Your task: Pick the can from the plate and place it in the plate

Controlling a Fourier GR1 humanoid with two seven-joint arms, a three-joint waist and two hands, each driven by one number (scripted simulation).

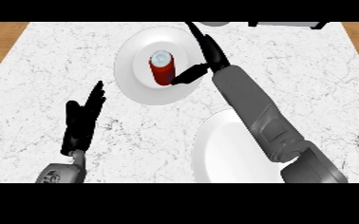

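A red can (162,68) with a silver top stands upright on a white plate (133,66) at the upper middle of the marble counter. My right hand (210,57) is just to the can's right, over the plate's right rim, open: its fingers stretch straight up past the plate and its thumb points left, tip close to the can's lower side. A second white plate (217,152) lies at the lower right, partly hidden under my right forearm. My left hand (82,116) rests open at the lower left, fingers up, well apart from both plates.
A pale round object (214,24) and a grey appliance (288,24) sit at the counter's far edge. Wooden strips (10,35) show past the counter's left and right ends.
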